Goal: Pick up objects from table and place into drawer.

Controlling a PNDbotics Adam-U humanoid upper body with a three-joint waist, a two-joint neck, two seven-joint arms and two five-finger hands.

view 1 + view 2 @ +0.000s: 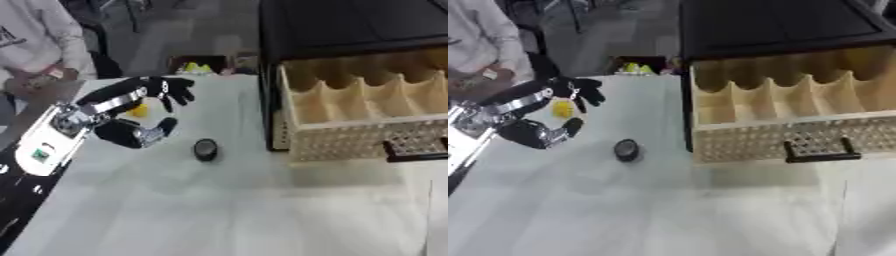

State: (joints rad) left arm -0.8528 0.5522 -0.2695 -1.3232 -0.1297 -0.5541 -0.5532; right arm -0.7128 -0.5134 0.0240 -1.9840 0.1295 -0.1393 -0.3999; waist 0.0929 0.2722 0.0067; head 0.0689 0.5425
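The left robot hand (140, 112) hovers spread and empty over the table (219, 210), so it should drop squarely over the yellow object (206, 149) just beside it before closing, then carry it to the open drawer (367, 107).

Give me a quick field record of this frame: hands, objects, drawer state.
left hand: open, fingers spread, above the table
right hand: not in view
black round object: on table, right of the left hand, untouched
yellow object: on table, behind the left hand
drawer: pulled open, wooden dividers, no objects visible inside
drawer handle: black, front face
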